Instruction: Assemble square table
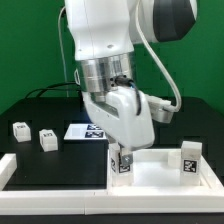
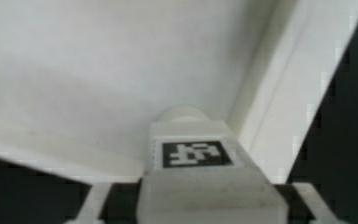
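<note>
The white square table top (image 1: pixel 158 168) lies at the front of the exterior view's right, and one white leg (image 1: pixel 190 160) with a tag stands on its near right corner. My gripper (image 1: pixel 120 157) is shut on another tagged white leg (image 1: pixel 122 165) and holds it upright over the top's left corner. In the wrist view the held leg (image 2: pixel 197 160) sits between my fingers (image 2: pixel 108 203), above the top's flat surface (image 2: pixel 105 80) and beside its raised rim (image 2: pixel 279 70). Whether the leg touches the top is hidden.
Two loose white legs (image 1: pixel 20 128) (image 1: pixel 47 138) lie on the black table at the exterior view's left. The marker board (image 1: pixel 82 132) lies behind the gripper. A long white border rail (image 1: pixel 50 172) runs along the front left.
</note>
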